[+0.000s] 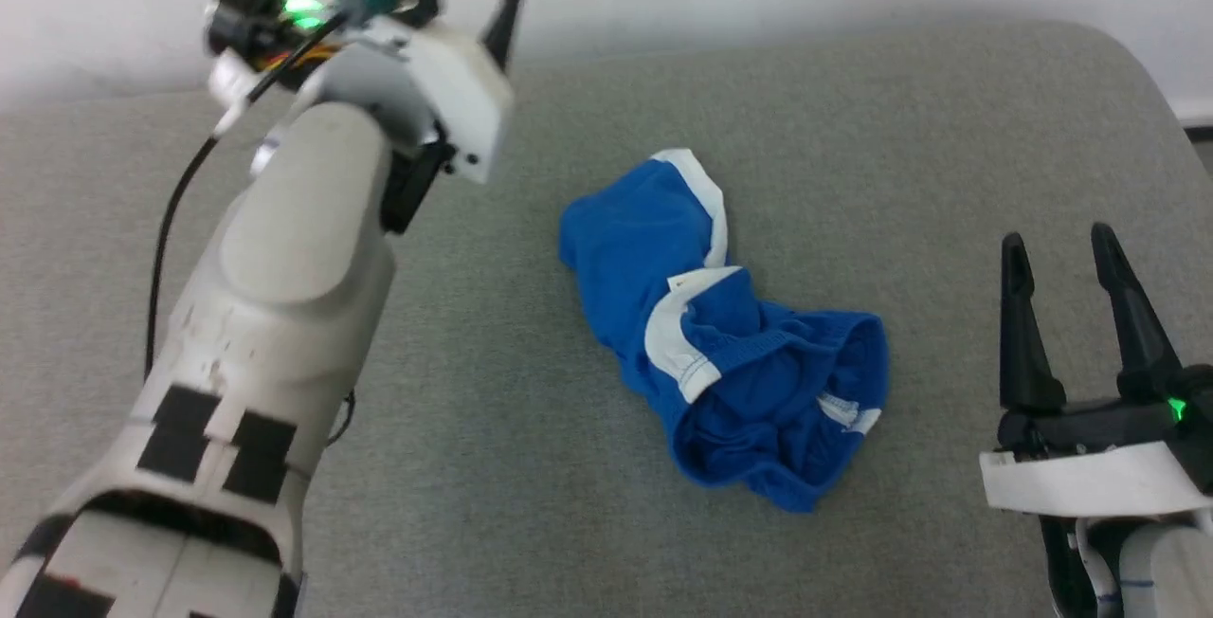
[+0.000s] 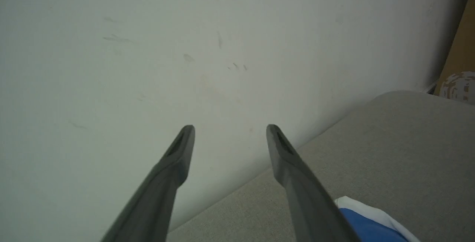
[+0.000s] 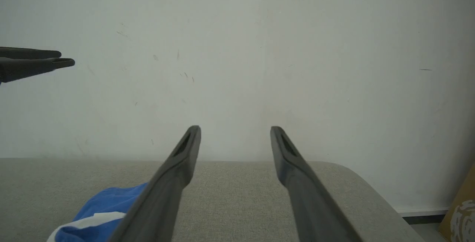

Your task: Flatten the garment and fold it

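Grey fabric-covered tabletop (image 1: 900,125), white wall (image 3: 297,49) behind. Right gripper (image 1: 1057,248): 2 fingers spread, empty, raised at table's right side, pointing toward wall. Left gripper (image 2: 230,128): also spread, empty, raised over table's far left. Between them, mid-table, garment (image 1: 644,258) lies in a crumpled heap, touching neither. Judged: light, soft, floppy, prob. slick; will sag when lifted. Best hold: white band (image 1: 668,334) and blue hem edge (image 1: 858,343), 1 per gripper, then pull apart.
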`<state>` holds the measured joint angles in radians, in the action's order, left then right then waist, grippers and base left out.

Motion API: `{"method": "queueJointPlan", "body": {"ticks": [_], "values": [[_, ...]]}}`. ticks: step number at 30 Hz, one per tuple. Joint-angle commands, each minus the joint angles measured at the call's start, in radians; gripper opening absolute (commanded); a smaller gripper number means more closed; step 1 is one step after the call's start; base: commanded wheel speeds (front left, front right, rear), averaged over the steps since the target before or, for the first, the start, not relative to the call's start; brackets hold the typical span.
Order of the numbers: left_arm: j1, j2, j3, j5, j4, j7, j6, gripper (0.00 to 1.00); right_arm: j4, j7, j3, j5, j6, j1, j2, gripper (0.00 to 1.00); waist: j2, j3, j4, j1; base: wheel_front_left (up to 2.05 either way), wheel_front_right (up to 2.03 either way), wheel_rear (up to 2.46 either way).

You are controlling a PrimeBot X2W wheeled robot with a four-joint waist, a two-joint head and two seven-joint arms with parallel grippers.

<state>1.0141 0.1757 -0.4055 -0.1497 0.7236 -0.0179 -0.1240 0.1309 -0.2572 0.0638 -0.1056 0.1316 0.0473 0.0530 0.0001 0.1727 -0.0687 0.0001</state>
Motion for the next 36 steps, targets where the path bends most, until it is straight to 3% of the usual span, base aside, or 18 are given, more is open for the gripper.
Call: {"method": "queueJointPlan", "body": {"ticks": [1, 8, 17, 21, 30, 31, 32, 36], "values": [[0.037, -0.012, -0.069, -0.062, 0.035, 0.054, -0.006, 1.00, 0.008, -0.005, -0.006, -0.001, -0.001, 0.025, -0.003, 1.00, -0.0001, 0.061, -0.055, -0.0001, 0.00, 0.00, 0.00], [0.211, 0.057, -0.429, -0.384, 0.055, 0.346, -0.006, 1.00, 0.020, -0.005, -0.029, -0.027, -0.001, 0.093, -0.003, 1.00, -0.0001, 0.167, -0.138, -0.0001, 0.00, 0.00, 0.00], [0.338, 0.169, -0.720, -0.666, 0.012, 0.628, -0.007, 1.00, 0.029, -0.005, -0.061, -0.076, -0.001, 0.158, -0.003, 1.00, -0.0001, 0.280, -0.246, -0.0001, 0.00, 0.00, 0.00], [0.365, 0.192, -0.837, -0.701, -0.015, 0.676, -0.007, 1.00, 0.030, -0.005, -0.055, -0.086, -0.001, 0.170, -0.003, 1.00, -0.0001, 0.313, -0.260, -0.0001, 0.00, 0.00, 0.00], [0.295, 0.229, -0.874, -0.624, -0.062, 0.807, -0.007, 1.00, 0.030, -0.005, -0.067, -0.096, -0.001, 0.189, -0.003, 1.00, -0.0001, 0.341, -0.269, -0.0001, 0.00, 0.00, 0.00], [0.288, 0.234, -0.874, -0.618, -0.073, 0.811, -0.007, 0.43, 0.029, -0.005, -0.065, -0.095, -0.001, 0.190, -0.003, 1.00, -0.0001, 0.337, -0.264, -0.0001, 0.00, 0.00, 0.00], [0.283, 0.237, -0.874, -0.619, -0.083, 0.807, -0.007, 0.00, 0.029, -0.005, -0.061, -0.093, -0.001, 0.188, -0.003, 1.00, -0.0001, 0.331, -0.257, -0.0001, 0.00, 0.00, 0.00], [0.314, 0.228, -0.854, -0.682, -0.061, 0.626, -0.007, 0.00, 0.024, -0.005, -0.042, -0.077, -0.001, 0.171, -0.003, 1.00, -0.0001, 0.290, -0.209, -0.0001, 0.00, 0.00, 0.00]]}}
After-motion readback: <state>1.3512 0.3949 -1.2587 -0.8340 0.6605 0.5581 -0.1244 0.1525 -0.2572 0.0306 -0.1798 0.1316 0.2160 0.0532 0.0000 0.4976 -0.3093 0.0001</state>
